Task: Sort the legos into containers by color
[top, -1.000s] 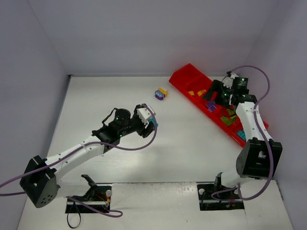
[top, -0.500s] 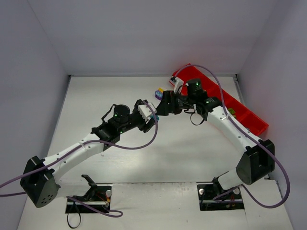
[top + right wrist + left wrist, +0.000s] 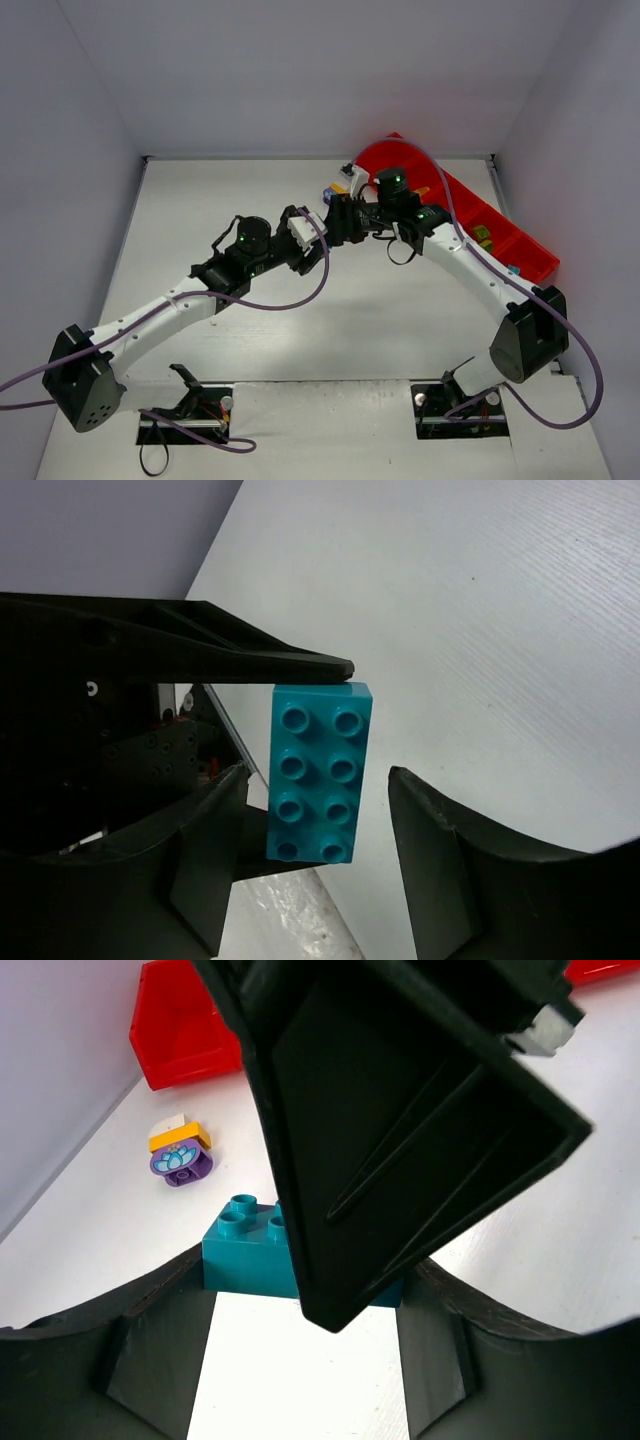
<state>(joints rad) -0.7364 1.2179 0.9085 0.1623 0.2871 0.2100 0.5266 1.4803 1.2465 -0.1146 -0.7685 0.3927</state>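
Observation:
My left gripper [image 3: 300,1282] is shut on a cyan lego [image 3: 238,1251], clamped by its two short ends above the table's middle. My right gripper [image 3: 318,782] is open, one finger [image 3: 205,850] on each long side of that cyan lego [image 3: 318,770], with gaps both sides. In the top view the two grippers meet, left [image 3: 316,243] and right [image 3: 336,222], and hide the brick. A purple and orange-yellow lego stack [image 3: 336,193] sits on the table, also in the left wrist view [image 3: 180,1150]. The red tray [image 3: 528,262] holds green [image 3: 483,236] and other legos.
The right arm reaches across the table from the right base to the middle. The tray's near end shows in the left wrist view [image 3: 190,1035]. Grey walls close the table on the left, back and right.
My right arm has swung left from the red tray to the left gripper and now straddles the cyan lego. The left gripper has barely moved and kept hold of the brick.

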